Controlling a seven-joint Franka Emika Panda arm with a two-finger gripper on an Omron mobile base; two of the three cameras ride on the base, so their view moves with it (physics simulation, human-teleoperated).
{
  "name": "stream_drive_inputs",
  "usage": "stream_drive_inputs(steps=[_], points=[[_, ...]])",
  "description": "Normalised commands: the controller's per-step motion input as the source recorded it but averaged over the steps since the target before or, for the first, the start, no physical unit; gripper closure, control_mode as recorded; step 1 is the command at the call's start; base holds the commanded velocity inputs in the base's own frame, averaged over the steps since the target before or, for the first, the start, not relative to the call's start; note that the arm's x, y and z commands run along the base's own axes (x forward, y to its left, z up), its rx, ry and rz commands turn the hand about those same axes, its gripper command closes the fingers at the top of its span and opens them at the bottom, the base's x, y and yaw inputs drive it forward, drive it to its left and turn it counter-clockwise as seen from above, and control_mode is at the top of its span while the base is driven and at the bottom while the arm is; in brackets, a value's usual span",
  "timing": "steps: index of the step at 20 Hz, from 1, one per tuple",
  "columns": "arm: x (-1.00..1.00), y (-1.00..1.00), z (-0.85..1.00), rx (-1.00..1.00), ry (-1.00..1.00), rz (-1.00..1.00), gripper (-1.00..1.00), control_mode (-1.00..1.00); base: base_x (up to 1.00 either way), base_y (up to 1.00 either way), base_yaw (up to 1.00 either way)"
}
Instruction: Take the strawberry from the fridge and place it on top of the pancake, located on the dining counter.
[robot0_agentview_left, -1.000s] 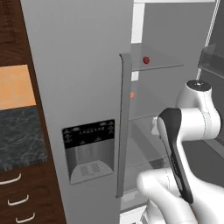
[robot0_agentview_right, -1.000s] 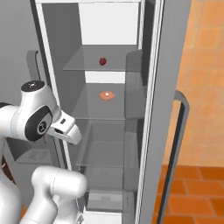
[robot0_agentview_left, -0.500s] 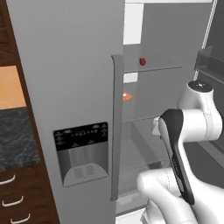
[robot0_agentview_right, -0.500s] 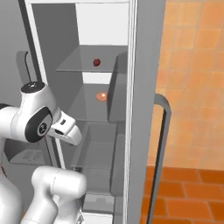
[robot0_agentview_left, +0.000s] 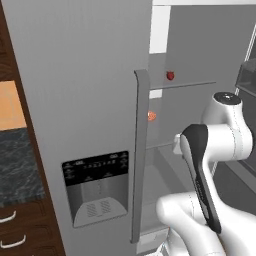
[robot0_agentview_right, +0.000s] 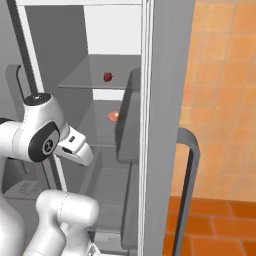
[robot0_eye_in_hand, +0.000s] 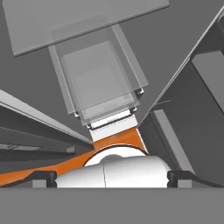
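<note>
Fridge (robot0_agentview_left: 75, 100): one door swung wide, shelves bared, so the opening step looks done. Stands right in front of the gripper, with the closed dispenser door off to its left.

Arm: folded low before the open compartment, hand tilted down toward the lower part of the interior.

Clear drawer (robot0_eye_in_hand: 98, 78): straight ahead of the gripper in the hand view, with a strip of orange floor (robot0_eye_in_hand: 114, 141) just under it. No berry along that line of sight.

Glass shelf (robot0_agentview_right: 90, 80): well above the gripper and further into the cabinet.

Gripper (robot0_eye_in_hand: 111, 178): fingertips spread to the full, nothing between them, touching nothing.

Orange-red glowing item (robot0_agentview_right: 113, 116): on the middle shelf above the gripper and below the glass shelf. Not the target.

Strawberry (robot0_agentview_right: 107, 76): tiny, bright red, resting on the glass shelf, untouched, up and beyond the gripper and well apart from it. Seen in the left base view too (robot0_agentview_left: 170, 75), just past the door handle.

Judged progress: early. Done: getting to the fridge with the door open. Left: raising the hand to shelf height, reaching in, pinching the berry, drawing it out, carrying it to the dining counter and setting it on top of the pancake.
</note>
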Motion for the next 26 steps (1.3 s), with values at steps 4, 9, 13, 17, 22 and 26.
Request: stream_drive_inputs(steps=[4,9,13,17,22,26], points=[[0.0,0.0,0.0,0.0,0.0,0.0,-1.0,1.0,0.15,-0.34,0.0],[0.0,0.0,0.0,0.0,0.0,0.0,-1.0,1.0,0.08,-0.05,-0.01],[0.0,0.0,0.0,0.0,0.0,0.0,-1.0,1.0,0.0,0.0,0.0],[0.0,0.0,0.0,0.0,0.0,0.0,-1.0,1.0,0.0,0.0,0.0],[0.14,0.0,0.44,0.0,-0.35,0.05,-1.0,-1.0,0.0,0.0,0.0],[0.07,0.06,0.79,-0.02,-0.5,0.06,-1.0,-1.0,0.0,0.0,0.0]])
